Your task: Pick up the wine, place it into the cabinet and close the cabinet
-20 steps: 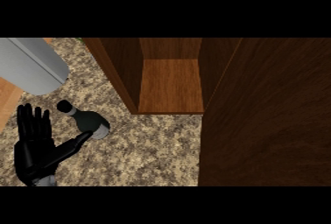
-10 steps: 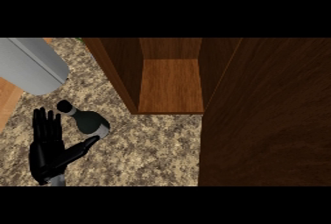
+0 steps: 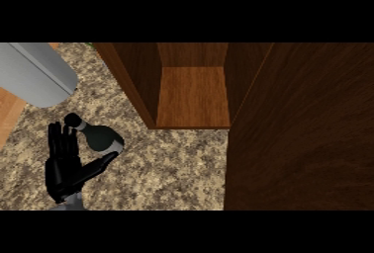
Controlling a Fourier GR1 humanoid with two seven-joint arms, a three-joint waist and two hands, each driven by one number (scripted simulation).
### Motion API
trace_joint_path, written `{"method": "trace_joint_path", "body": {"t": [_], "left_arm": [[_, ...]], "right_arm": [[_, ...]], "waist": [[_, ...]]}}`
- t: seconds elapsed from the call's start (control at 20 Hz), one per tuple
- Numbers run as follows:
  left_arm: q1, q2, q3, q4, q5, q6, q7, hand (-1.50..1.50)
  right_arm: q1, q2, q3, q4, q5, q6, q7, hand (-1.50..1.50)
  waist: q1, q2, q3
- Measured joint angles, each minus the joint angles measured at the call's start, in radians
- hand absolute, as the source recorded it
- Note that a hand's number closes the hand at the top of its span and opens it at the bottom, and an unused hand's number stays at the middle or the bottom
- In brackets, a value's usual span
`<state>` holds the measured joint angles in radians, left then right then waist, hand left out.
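Observation:
The wine bottle [image 3: 101, 137] stands on the speckled stone counter [image 3: 168, 168], seen from above as a black cap over a dark rounded body. My left hand [image 3: 64, 170] is right beside it on its left, open, fingers straight and pointing away from me. The fingertips reach up next to the bottle's cap, and the thumb stretches toward the bottle's near side. The wooden cabinet [image 3: 193, 94] stands open behind and to the right of the bottle, its inner shelf bare. Its dark door [image 3: 300, 133] is swung out toward me. My right hand does not show.
A large grey rounded object [image 3: 33, 71] lies at the upper left, behind the bottle. A strip of light wood [image 3: 7, 116] runs along the left edge of the counter. The open door fills the right side of the view.
My left hand has moved right and forward, from well left of the bottle to right against it. The bottle and cabinet have not moved.

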<state>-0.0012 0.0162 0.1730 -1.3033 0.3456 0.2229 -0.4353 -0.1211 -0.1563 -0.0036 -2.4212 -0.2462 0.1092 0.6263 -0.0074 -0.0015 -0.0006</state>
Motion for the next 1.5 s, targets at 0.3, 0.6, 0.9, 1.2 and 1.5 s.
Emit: {"method": "trace_joint_path", "body": {"t": [0.3, 0.6, 0.9, 1.2, 1.5], "left_arm": [[-0.035, 0.01, 0.01, 0.068, 0.002, -0.018, -0.024, -1.5], [-0.086, 0.011, 0.042, 0.216, 0.015, -0.053, -0.103, -1.5], [-0.119, 0.028, 0.065, 0.306, 0.035, -0.101, -0.143, -1.5], [-0.172, 0.031, 0.078, 0.385, 0.048, -0.123, -0.18, -1.5], [-0.219, 0.037, 0.099, 0.487, 0.073, -0.195, -0.247, 1.5]], "right_arm": [[-0.004, 0.015, 0.018, 0.001, 0.005, -0.01, 0.001, -1.5], [0.025, 0.012, 0.01, 0.0, 0.005, 0.014, -0.016, -1.5], [0.009, 0.009, 0.003, -0.002, 0.007, 0.01, -0.004, -1.5], [0.01, 0.018, 0.024, -0.003, 0.012, 0.006, -0.003, -1.5], [-0.033, 0.005, -0.009, 0.003, 0.01, 0.003, 0.016, -1.5]], "waist": [[0.001, 0.0, 0.0], [-0.002, 0.0, 0.0], [-0.001, 0.0, 0.0], [-0.002, 0.0, 0.0], [-0.002, 0.001, 0.0]]}}
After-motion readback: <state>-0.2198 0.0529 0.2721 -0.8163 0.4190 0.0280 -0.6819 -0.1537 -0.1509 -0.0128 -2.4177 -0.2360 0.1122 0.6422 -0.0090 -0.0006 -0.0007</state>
